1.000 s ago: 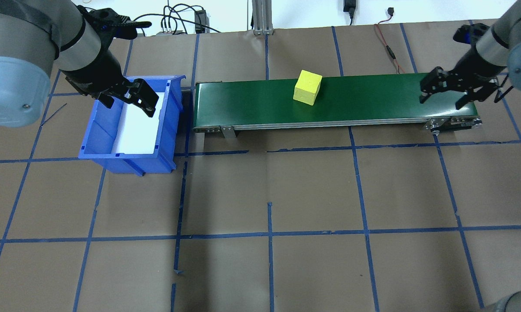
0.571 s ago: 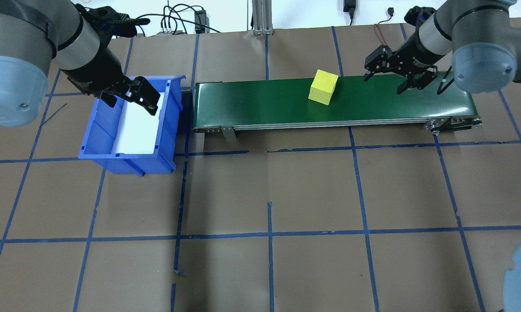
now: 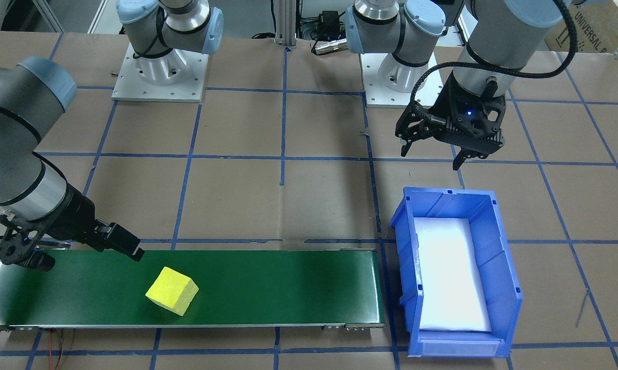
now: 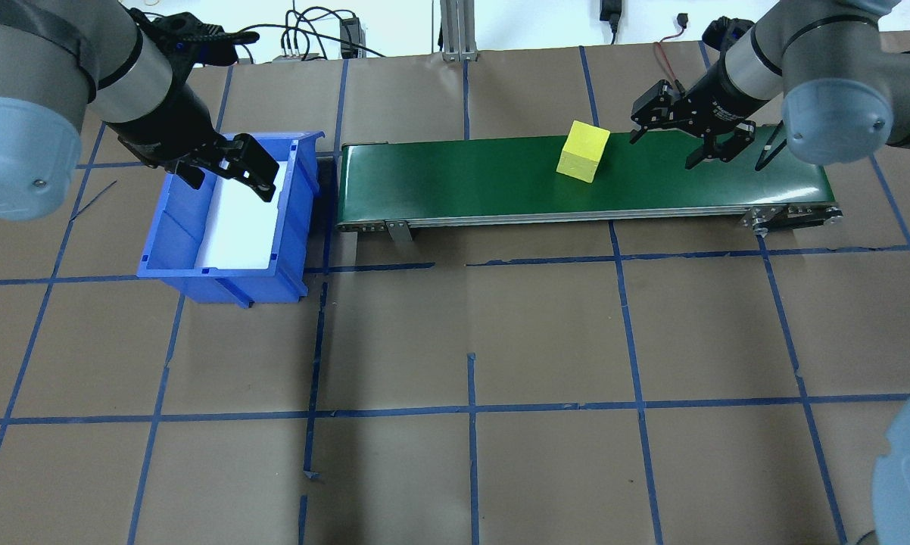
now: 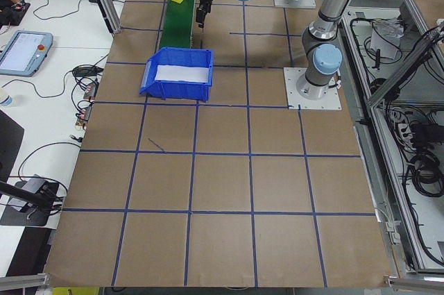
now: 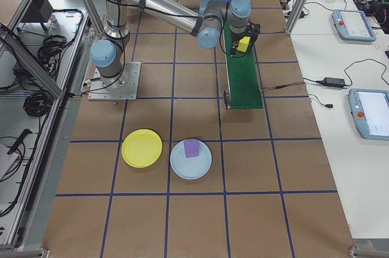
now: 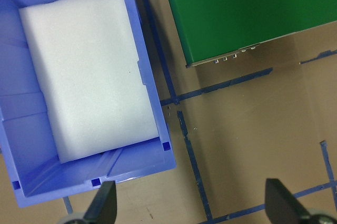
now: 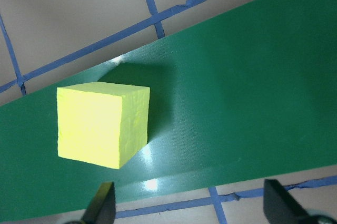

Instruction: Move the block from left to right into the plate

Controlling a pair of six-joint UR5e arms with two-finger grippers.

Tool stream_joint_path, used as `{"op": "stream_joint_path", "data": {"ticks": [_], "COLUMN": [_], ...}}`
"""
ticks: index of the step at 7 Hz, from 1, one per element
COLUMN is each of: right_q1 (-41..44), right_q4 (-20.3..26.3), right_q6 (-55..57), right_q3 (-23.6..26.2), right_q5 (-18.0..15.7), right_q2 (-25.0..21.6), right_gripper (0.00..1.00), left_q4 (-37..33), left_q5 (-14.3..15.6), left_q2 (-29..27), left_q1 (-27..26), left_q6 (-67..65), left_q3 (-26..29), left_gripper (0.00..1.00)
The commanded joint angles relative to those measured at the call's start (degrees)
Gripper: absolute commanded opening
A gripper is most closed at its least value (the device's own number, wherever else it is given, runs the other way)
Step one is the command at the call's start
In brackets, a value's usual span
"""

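My right claw [image 4: 673, 133] hangs wide open beside the yellow block [image 4: 584, 151] on the green belt [image 4: 455, 178]. I should centre over the block, square my fingers to its faces, then descend.

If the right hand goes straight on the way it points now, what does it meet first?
Probably the green conveyor belt. The right hand is open and points down at the belt, with the yellow block off to one side of its line, though depth is hard to judge.
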Motion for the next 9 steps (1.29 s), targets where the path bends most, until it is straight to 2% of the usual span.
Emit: {"op": "stream_joint_path", "data": {"ticks": [1,7,9], "right_q1": [-0.13,-0.39,-0.74], "right_q4": [-0.33,-2.26,-6.02], "right_q6": [0.19,3.61,3.35], "right_q3": [-2.62,-3.95,-3.87], "right_q5": [-0.23,0.20,-0.50], "right_q2": [2.19,4.49,6.06], "right_gripper": [1.00,1.00,1.00], "left_q4": [-0.09,-0.18,-0.18], "left_q5": [-0.04,0.14,0.22], "left_q2": [-0.09,0.61,0.78], "left_q1": [0.17,-0.53,-0.27], "left_q6": [0.18,0.09,0.09], "left_q3": [-0.06,-0.50,-0.50], "left_gripper": [1.00,1.00,1.00]}}
